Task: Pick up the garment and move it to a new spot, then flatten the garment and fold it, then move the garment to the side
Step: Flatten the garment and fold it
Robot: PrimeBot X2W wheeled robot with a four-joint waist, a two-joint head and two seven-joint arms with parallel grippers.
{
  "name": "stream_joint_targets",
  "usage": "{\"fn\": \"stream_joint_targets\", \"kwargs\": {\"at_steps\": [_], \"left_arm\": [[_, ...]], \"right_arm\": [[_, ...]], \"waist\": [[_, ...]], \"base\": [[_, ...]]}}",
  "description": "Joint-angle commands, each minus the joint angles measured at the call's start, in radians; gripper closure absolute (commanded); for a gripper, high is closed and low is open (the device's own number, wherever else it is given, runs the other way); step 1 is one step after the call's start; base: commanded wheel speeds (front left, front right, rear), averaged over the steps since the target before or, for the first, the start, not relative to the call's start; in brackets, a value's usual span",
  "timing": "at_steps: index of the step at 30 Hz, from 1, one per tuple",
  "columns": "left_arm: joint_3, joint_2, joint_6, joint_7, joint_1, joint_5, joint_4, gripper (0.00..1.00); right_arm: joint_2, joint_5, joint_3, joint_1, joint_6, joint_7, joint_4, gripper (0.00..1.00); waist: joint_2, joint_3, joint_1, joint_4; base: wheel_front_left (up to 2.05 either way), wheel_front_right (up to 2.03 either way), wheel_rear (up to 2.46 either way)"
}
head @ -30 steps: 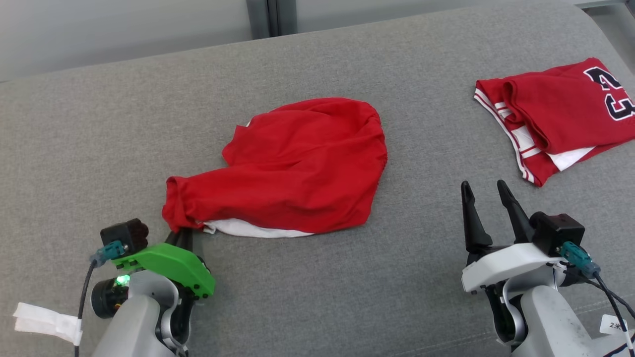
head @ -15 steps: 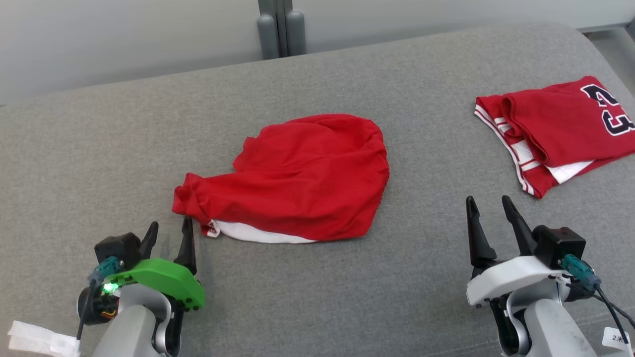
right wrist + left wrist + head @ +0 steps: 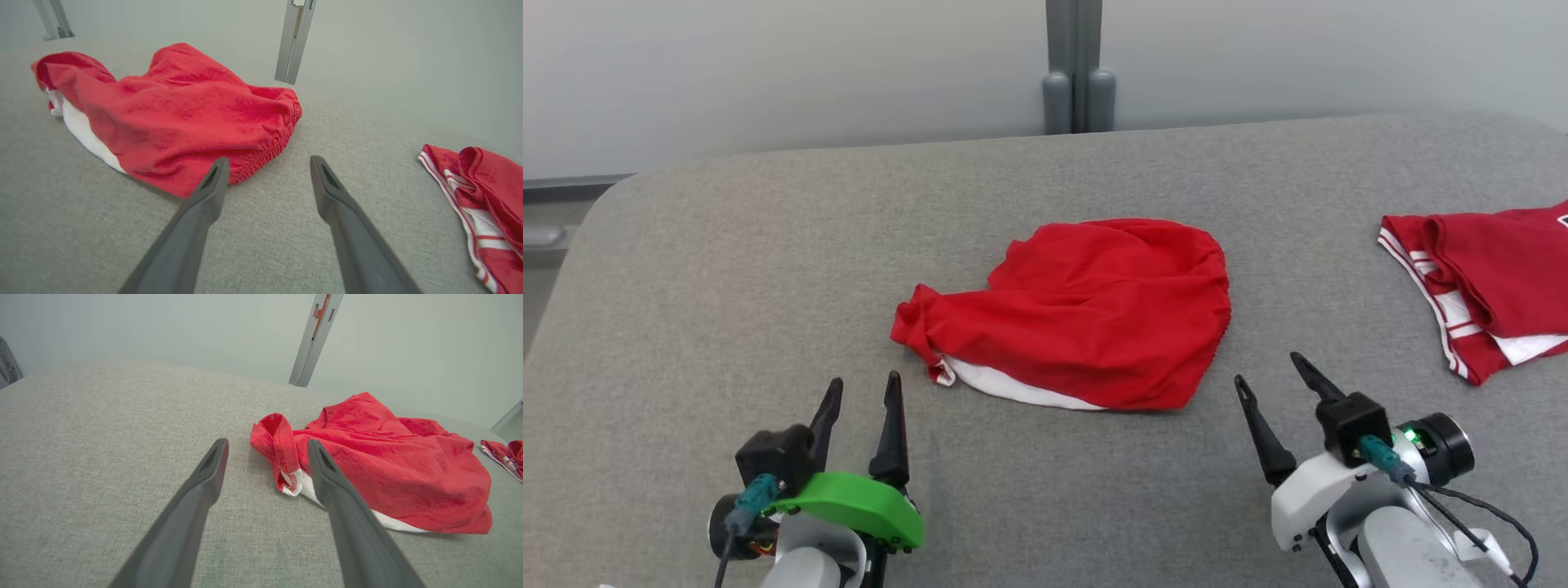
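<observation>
garment (image 3: 1086, 314) lies free; left hand (image 3: 866, 378), right hand (image 3: 1267, 367) both spread

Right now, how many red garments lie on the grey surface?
2. One crumpled red garment lies at the centre; a striped red jersey lies at the right edge, partly cut off. Others could lie outside view.

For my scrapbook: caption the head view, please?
Left gripper and right gripper, both open, face a crumpled red garment on grey cushion.

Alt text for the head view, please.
A crumpled red garment lies on a grey padded surface, untouched. The left claw and right claw, both open, sit just short of it. A striped red jersey lies at the right edge.
</observation>
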Motion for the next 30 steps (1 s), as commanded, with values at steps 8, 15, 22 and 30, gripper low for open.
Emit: {"fn": "stream_joint_targets", "kwargs": {"at_steps": [8,15,22,30], "left_arm": [[-0.028,-0.011,0.028,0.003,0.054,0.025,-0.110,0.00],[-0.027,0.000,0.043,0.013,0.043,0.023,-0.141,0.00],[-0.022,0.001,0.052,0.009,0.062,0.015,-0.144,0.00],[-0.015,-0.001,0.059,0.006,0.083,0.003,-0.148,0.00]], "right_arm": [[-0.111,-0.137,0.184,-0.154,-0.002,-0.014,0.206,0.00],[-0.115,-0.116,0.257,-0.268,-0.002,-0.024,0.374,0.58],[-0.105,-0.025,0.276,-0.314,-0.002,-0.032,0.415,1.00],[-0.137,0.128,0.295,-0.232,-0.002,0.008,0.259,1.00]], "waist": [[0.0000,0.075,0.0000,0.131],[0.0000,0.102,0.0000,0.170],[0.0000,0.090,0.0000,0.148],[0.0000,0.047,0.0000,0.069]], "base": [[0.00,0.00,0.00],[0.00,0.00,0.00],[0.00,0.00,0.00],[0.00,0.00,0.00]]}}
